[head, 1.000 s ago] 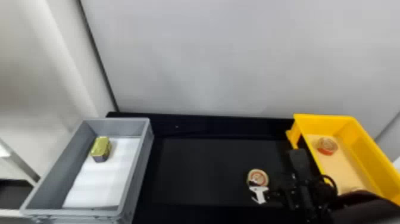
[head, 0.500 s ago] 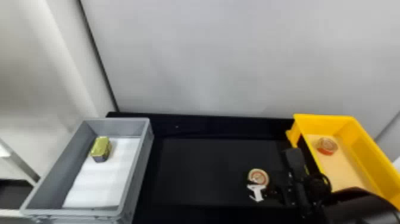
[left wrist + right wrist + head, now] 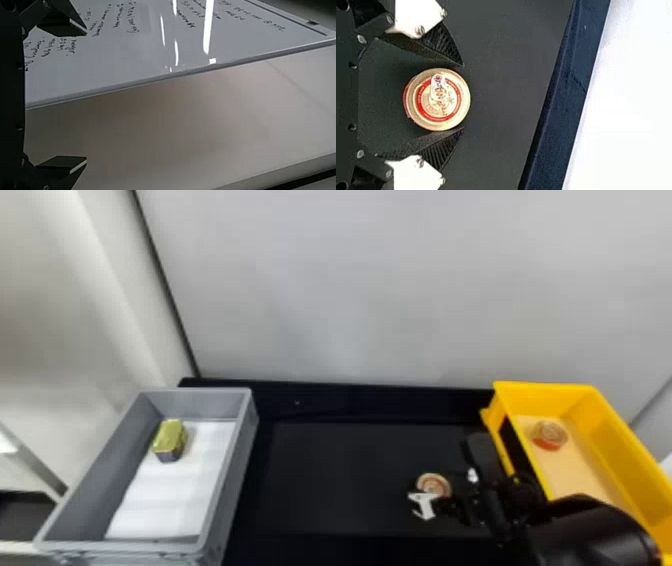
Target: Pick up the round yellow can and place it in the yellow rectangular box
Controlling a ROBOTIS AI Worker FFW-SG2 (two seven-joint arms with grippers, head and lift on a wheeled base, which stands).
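Note:
In the head view my right gripper is low over the black table, around the round can, left of the yellow rectangular box. In the right wrist view the gold-lidded can with a red ring sits flat between the two fingers of my right gripper; narrow gaps separate them from its sides, so it stands open. My left gripper is parked away from the table, its fingers wide apart with nothing between them.
Another round can lies inside the yellow box near its far end. At the left stands a grey crate holding a small gold-topped tin on white lining. A pale wall rises behind the black table.
My right arm has shifted slightly leftward and away from the robot, and its white finger mount has moved a little with it. The can has stayed essentially in place.

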